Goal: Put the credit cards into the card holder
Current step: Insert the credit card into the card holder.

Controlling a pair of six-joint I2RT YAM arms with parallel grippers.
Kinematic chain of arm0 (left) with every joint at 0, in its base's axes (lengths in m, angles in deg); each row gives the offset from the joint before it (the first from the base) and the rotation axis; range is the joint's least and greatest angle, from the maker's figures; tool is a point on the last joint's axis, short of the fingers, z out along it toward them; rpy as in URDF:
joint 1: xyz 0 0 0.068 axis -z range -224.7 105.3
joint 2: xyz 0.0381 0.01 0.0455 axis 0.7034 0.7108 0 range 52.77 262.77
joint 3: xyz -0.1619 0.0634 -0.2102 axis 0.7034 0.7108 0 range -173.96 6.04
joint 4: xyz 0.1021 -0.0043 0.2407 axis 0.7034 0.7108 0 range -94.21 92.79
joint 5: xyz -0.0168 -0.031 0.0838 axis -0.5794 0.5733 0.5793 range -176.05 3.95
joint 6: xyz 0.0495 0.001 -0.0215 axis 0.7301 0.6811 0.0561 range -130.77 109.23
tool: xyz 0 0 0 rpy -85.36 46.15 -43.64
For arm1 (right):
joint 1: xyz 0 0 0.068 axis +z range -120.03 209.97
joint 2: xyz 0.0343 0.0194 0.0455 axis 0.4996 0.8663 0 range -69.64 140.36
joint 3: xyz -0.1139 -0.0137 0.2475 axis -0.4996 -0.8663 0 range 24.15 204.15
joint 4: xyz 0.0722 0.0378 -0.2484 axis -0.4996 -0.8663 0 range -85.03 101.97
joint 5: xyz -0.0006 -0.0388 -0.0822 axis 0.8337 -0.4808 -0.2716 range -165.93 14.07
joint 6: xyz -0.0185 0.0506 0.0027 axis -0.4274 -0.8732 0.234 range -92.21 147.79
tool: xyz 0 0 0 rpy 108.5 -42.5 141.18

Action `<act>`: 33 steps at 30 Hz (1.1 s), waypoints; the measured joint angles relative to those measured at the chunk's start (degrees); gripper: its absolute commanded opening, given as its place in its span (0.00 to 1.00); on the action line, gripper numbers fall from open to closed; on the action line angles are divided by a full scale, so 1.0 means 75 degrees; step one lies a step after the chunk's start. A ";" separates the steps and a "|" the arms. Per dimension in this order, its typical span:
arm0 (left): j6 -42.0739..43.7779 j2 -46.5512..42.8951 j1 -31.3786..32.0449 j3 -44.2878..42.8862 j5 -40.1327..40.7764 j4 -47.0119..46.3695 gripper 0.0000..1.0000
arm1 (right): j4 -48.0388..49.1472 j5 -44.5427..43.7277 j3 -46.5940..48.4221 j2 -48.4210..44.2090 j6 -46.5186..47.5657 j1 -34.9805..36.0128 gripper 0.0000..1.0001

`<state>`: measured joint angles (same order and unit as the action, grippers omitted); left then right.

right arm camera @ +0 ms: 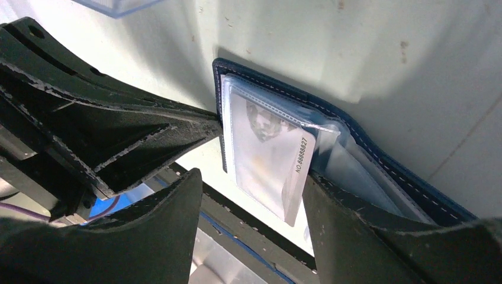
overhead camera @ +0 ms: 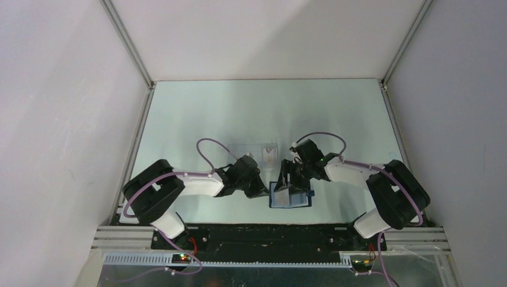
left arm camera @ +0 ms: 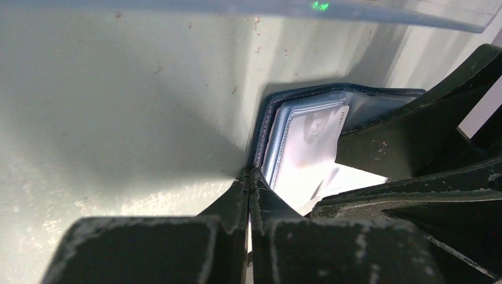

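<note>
Credit card (right arm camera: 266,160), pale thin plastic: likely light, slick; pinch its long edges. Right gripper (right arm camera: 251,183) open astride it; left gripper (left arm camera: 249,177) clamps navy folding card holder (right arm camera: 379,160) at 9 o'clock.

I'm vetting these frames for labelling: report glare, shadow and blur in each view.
Top view: even light, soft sheen on the table, wallet small and dim between the arms. Left wrist view: near fingers blurred, card washed out by glare at its lower end. Right wrist view: card sharp, number legible; shadow beyond the wallet.
</note>
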<state>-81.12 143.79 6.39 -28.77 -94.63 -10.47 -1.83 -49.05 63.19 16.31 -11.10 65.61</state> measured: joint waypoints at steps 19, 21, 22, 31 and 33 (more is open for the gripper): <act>0.0501 -0.1265 0.0020 -0.0017 0.0764 0.1684 0.51 | -0.2034 -0.1230 0.0898 -0.0248 0.0755 0.0691 0.87; 0.0629 -0.1341 0.0020 -0.0157 0.0731 0.1749 0.57 | -0.2241 -0.1352 0.0982 -0.0338 0.0857 0.0702 0.87; 0.0670 -0.1367 0.0020 -0.0227 0.0717 0.1743 0.59 | -0.2334 -0.1411 0.1017 -0.0408 0.0892 0.0702 0.86; 0.0772 -0.1145 0.0032 -0.0495 -0.0073 0.0781 0.55 | -0.2699 -0.1460 0.1058 -0.0863 0.1134 0.0557 0.61; 0.0755 -0.0915 0.0050 -0.0554 -0.0219 0.0513 0.54 | -0.2716 -0.1463 0.1049 -0.0863 0.1204 0.0385 0.53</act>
<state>-75.46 136.93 6.76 -32.92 -96.27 -6.63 -22.20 -60.03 71.06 9.84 -2.07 68.50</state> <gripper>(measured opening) 0.555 0.629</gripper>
